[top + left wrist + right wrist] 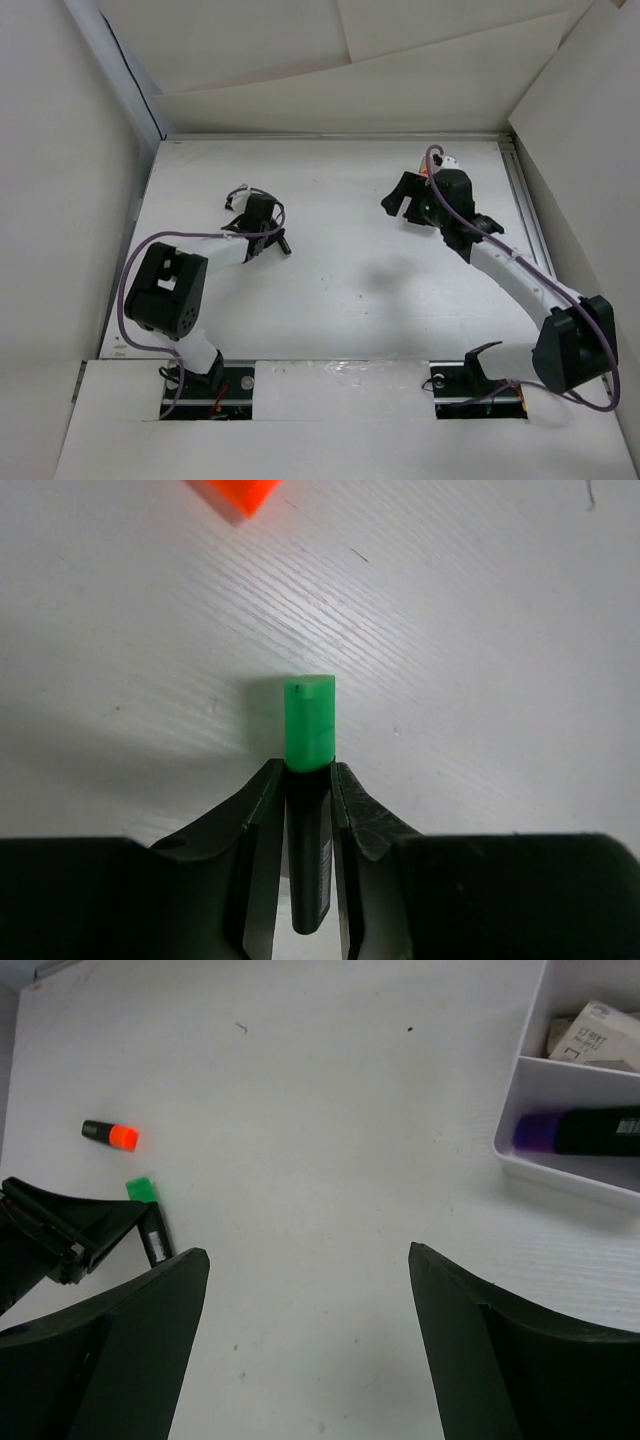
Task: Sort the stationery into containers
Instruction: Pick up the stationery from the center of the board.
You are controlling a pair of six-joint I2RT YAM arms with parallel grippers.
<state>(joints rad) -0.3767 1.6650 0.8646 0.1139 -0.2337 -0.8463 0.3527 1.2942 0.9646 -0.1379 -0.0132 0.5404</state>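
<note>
My left gripper (308,770) is shut on a black marker with a green cap (309,735) that is just above the table, the cap sticking out past the fingertips. An orange-capped black marker (110,1135) lies just beyond it; its orange end (240,492) shows at the top of the left wrist view. My right gripper (308,1252) hangs open over bare table with nothing between its fingers. The white container (560,1172) is at the right of the right wrist view. It holds a purple-capped marker (590,1132) in one compartment and a white eraser (597,1035) in the one behind.
From above, the left gripper (275,242) is at mid-left and the right gripper (402,200) at the back right. The right arm hides most of the container there. White walls enclose the table on the left, back and right.
</note>
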